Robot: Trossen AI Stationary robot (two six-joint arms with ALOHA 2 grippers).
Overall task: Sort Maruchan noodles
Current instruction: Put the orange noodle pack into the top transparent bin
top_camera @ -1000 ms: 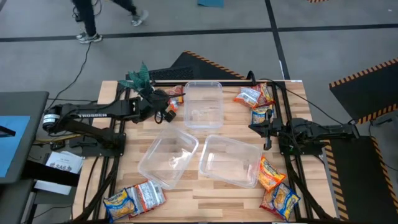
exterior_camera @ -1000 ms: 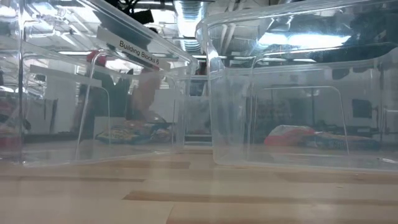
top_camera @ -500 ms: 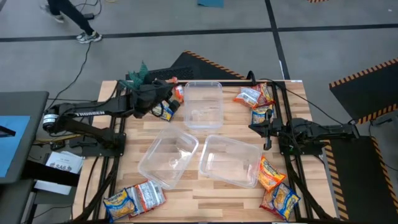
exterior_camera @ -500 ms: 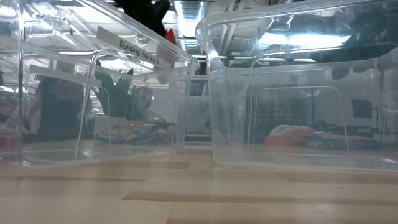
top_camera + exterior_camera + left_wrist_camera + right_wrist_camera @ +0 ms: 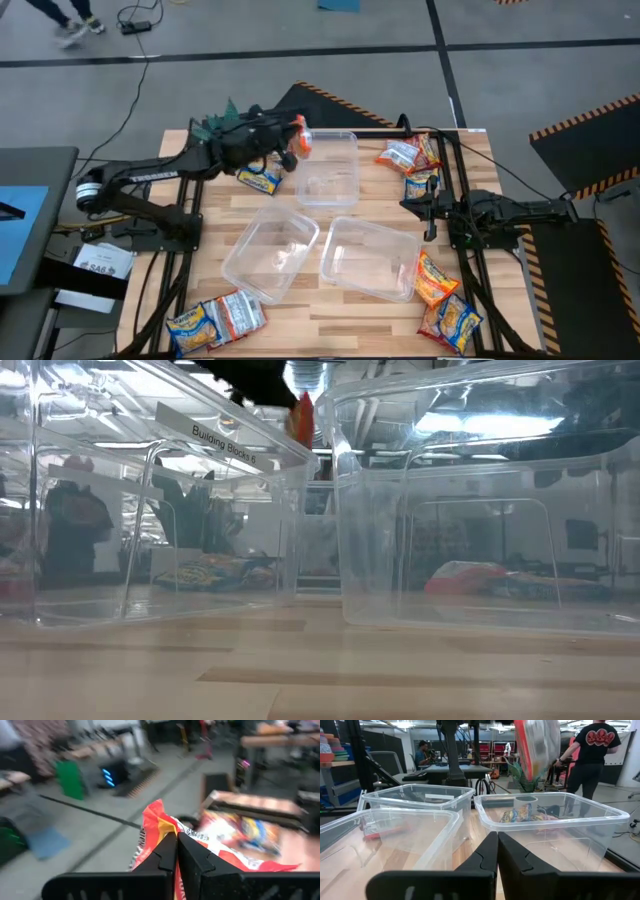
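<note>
My left gripper (image 5: 287, 141) (image 5: 176, 840) is raised at the left rim of the far clear tub (image 5: 325, 167) and is shut on a red-orange Maruchan packet (image 5: 299, 142) (image 5: 302, 418). The right wrist view shows that packet (image 5: 537, 745) high up as well. A yellow-and-blue packet (image 5: 258, 180) lies flat on the table just below the left gripper. Other packets lie in groups at the far right (image 5: 410, 157), the near right (image 5: 440, 295) and the near left (image 5: 215, 322). My right gripper (image 5: 410, 207) (image 5: 496, 845) is shut and waits at the table's right side. My left gripper pinches the red-orange packet between its two fingers (image 5: 197, 857), which point toward the table's right. The packet's crinkled end (image 5: 156, 820) sticks out past the fingertips. It is lifted clear of the table, beside the far tub's left rim.
Two more clear tubs stand nearer: one near left (image 5: 270, 250) and one near right (image 5: 368, 258). A small green plant (image 5: 225, 122) stands at the far left corner behind the left arm. A person (image 5: 590, 757) stands beyond the table in the right wrist view.
My left gripper has risen higher from above the far-left packets and moved right and toward the far edge, up to the far tub's left rim. It carries the red-orange packet, still lifted clear. The yellow-and-blue packet has stayed on the table.
</note>
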